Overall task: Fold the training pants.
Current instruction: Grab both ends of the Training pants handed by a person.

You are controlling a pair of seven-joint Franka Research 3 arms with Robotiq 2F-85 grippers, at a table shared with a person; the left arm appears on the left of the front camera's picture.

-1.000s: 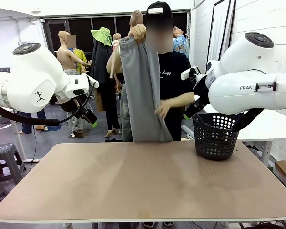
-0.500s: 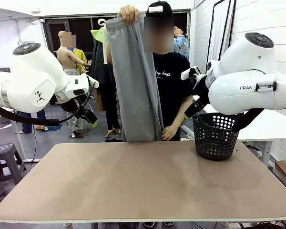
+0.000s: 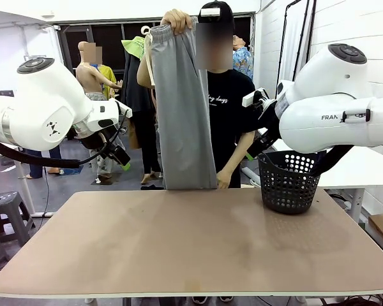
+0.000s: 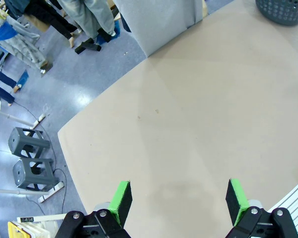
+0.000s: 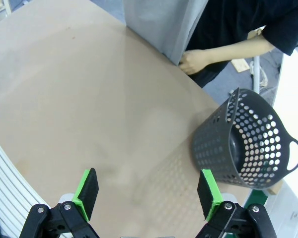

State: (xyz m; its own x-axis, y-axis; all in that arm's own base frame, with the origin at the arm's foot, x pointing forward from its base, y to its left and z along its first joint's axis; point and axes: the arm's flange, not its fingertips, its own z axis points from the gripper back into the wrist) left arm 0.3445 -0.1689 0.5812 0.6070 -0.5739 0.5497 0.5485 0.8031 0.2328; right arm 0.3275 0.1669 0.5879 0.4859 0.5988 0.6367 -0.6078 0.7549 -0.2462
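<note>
My left hand (image 4: 176, 198) and right hand (image 5: 148, 193) are both spread apart, empty, above the table (image 3: 191, 248). The person (image 3: 233, 108) dangles the training pants (image 3: 185, 108) at the far edge. If I reach in early I'd likely bump their arm or knock the basket (image 3: 287, 182).

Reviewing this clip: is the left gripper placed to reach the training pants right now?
Probably not yet. The person's hand holds the training pants up at the table's far edge, while the open left gripper hangs off to the left. Nothing stands between them.
</note>
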